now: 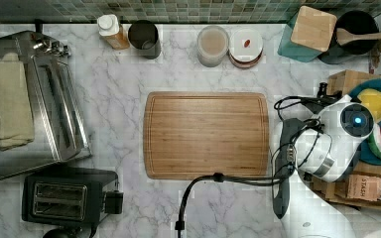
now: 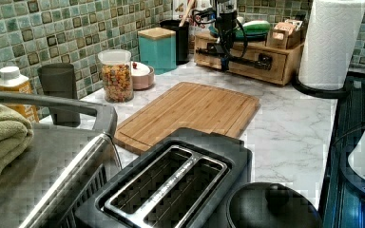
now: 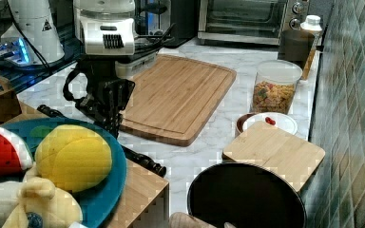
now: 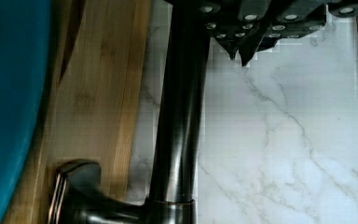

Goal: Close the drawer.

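The drawer [image 2: 247, 59] is set in a light-wood box at the far end of the worktop [image 2: 290, 128] in the left view, beyond the cutting board [image 2: 190, 111]. Its black bar handle [image 4: 179, 107] runs lengthwise along the drawer front, level with the worktop.

In the right view the hand [image 3: 105, 110] is seen hanging just in front of that bar, on the cutting-board side, with a blue plate [image 3: 111, 164] of toy fruit on top of the box behind it. In the wrist view the two fingertips [image 4: 240, 52] are brought close together, nearly touching, with nothing clamped between them, just beside the bar.

How far the drawer stands out is hard to judge, though it appears nearly shut. The push is therefore judged to run square to the bar's long axis, away from the cutting board and toward the box.
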### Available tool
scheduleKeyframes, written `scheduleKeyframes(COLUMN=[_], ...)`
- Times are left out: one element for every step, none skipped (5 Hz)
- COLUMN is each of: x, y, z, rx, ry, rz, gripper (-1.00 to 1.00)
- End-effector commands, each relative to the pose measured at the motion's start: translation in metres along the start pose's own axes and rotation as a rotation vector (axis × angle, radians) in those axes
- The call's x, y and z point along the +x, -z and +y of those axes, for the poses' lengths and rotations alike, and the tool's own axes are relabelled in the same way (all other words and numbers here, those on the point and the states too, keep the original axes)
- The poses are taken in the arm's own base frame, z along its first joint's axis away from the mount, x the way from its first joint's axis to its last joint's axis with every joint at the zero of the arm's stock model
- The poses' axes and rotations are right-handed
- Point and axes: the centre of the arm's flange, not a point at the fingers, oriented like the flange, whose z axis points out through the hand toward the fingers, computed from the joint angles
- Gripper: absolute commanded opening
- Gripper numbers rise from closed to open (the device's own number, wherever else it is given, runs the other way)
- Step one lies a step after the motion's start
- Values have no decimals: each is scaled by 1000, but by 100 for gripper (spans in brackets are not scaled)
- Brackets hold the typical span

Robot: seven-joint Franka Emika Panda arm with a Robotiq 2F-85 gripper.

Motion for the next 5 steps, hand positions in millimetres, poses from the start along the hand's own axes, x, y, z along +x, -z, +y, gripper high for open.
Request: scheduleKeyframes(x=[-32, -32, -32, -32, -32], y=[73, 73, 73, 73, 73], z=[167, 167, 167, 167, 167], rx=[-199, -199, -199, -199, -199], ry=[-168, -167, -167, -168, -167], rz=[147, 147, 147, 147, 147], gripper=[-100, -100, -100, -100, -100])
